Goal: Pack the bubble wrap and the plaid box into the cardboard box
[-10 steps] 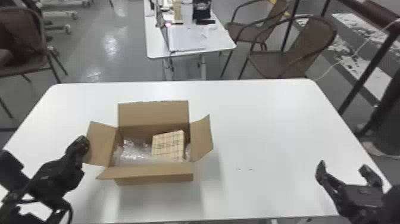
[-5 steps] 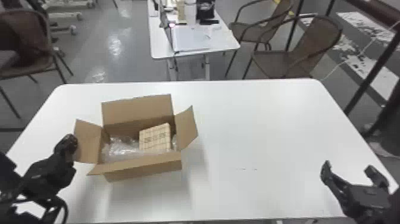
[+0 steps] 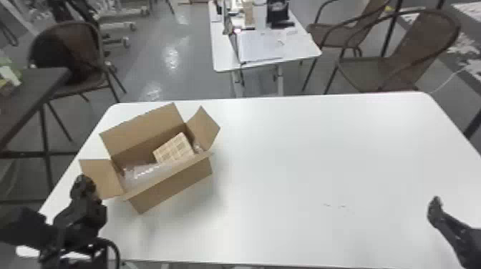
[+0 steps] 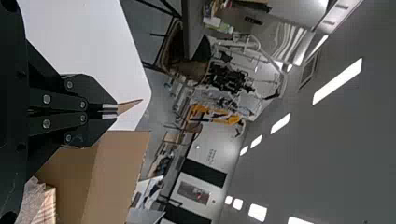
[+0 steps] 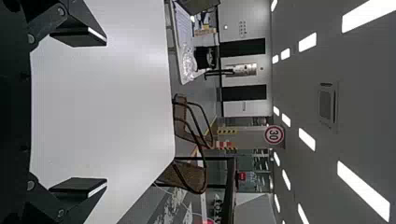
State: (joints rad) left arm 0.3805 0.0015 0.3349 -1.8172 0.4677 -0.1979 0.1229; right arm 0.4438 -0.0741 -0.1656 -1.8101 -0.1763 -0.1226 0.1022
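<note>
Near edge first. Right gripper (image 5: pixel 106 112) is by the table's (image 3: pixel 286 214) near right corner, jaws wide, nothing between them, well apart from the job. Probably parked there to keep out of the other arm's way.

Left gripper (image 4: pixel 116 111) is off toward the near left corner, jaws narrow, pinched on the left flap (image 3: pixel 102 179) of the cardboard box (image 3: pixel 171 189); a tip of cardboard pokes out past the fingers. My read: the flap is the handle, good for steering or steadying the box without reaching in over the contents. Thin board though, so a hard pull could crease or tear it.

Box sits in the left half of the table, skewed to the edges, left end turned toward the near left corner. Flaps open. Inside, bubble wrap (image 3: pixel 146 171) lies along the near wall and into the left end, with a bit more at the right end. Plaid box (image 3: pixel 174 150) is toward the right end, tilted, wrap against its near side (looks like cushioning, may just be how it landed).

So both items are in; packing looks essentially done. Next is likely turning the box further askew, then letting go of the flap cleanly.

Beyond the far edge: small table (image 3: pixel 229 65) and chairs (image 3: pixel 415 53), not relevant.
</note>
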